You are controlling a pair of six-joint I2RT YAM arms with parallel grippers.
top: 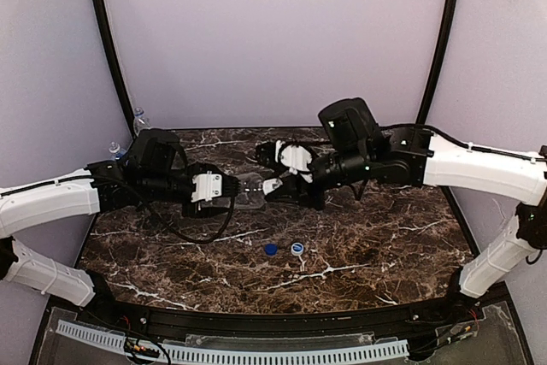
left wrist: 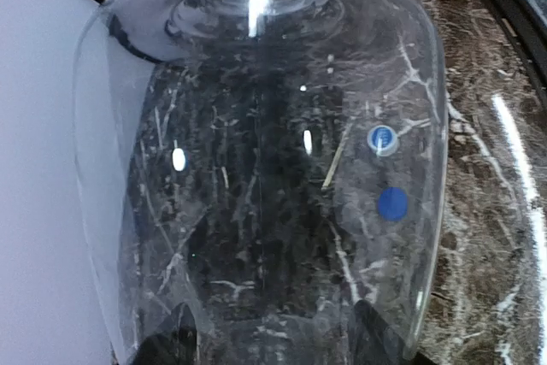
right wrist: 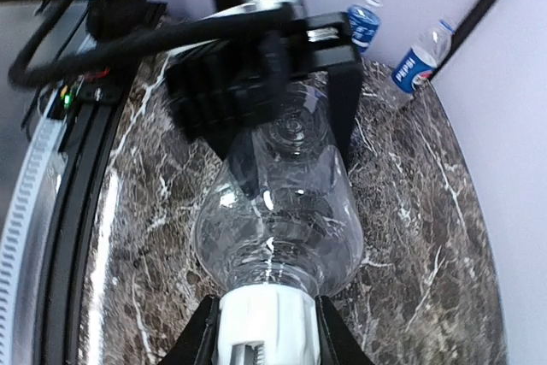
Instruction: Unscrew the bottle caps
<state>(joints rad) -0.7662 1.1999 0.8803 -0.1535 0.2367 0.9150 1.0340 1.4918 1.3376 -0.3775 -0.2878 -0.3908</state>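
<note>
Lying level, plain bottle (right wrist: 278,211), white cap (right wrist: 269,326) rightward

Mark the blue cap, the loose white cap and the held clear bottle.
blue cap (top: 270,250): top view, its centre.
white cap (top: 297,248): top view, its centre.
clear bottle (right wrist: 282,228): right wrist view, its wide body.

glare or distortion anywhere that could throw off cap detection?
Left wrist: the held bottle fills the frame, so the loose blue cap and white cap show only through its glinting wall; glare streak on the table at right. Right wrist: sharp, gripped cap clear, small highlights on the bottle. Top: even light, bottle nearly vanishes against the table.
</note>
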